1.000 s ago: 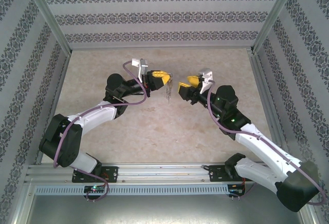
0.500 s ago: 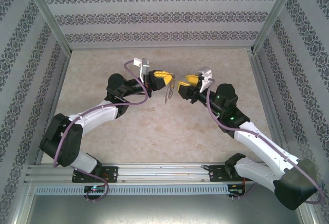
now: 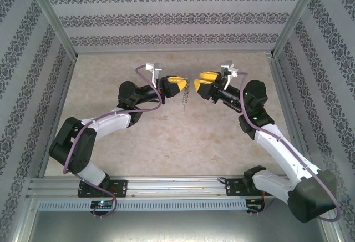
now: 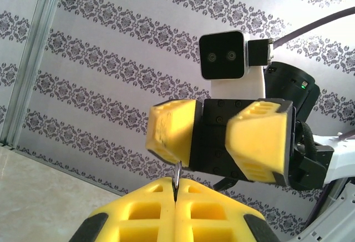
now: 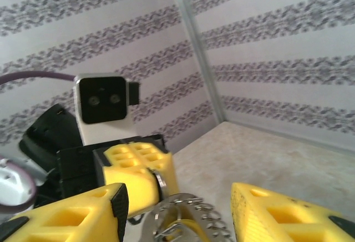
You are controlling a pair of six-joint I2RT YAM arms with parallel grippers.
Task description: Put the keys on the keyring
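My left gripper [image 3: 182,83] is shut on the keyring [image 3: 184,95], which hangs from its tips above the table. The left wrist view shows only a thin metal edge of the keyring [image 4: 176,174] sticking out of the left gripper [image 4: 176,185]. My right gripper [image 3: 196,85] faces it from the right, open, a short way off. In the right wrist view the keyring [image 5: 191,208], with its silvery chain links, sits low between the spread fingers of the right gripper [image 5: 177,193]. A yellow piece [image 5: 189,226] shows behind the ring; I cannot tell whether it is the key's head.
A beige table top [image 3: 177,136] lies below both arms, walled by patterned panels [image 3: 166,17] at the back and sides. A metal rail [image 3: 166,186] runs along the near edge by the arm bases.
The right arm has lifted and turned its wrist, so its gripper now faces the left one head-on. The left gripper has edged right, and the hanging keyring has swung with it.
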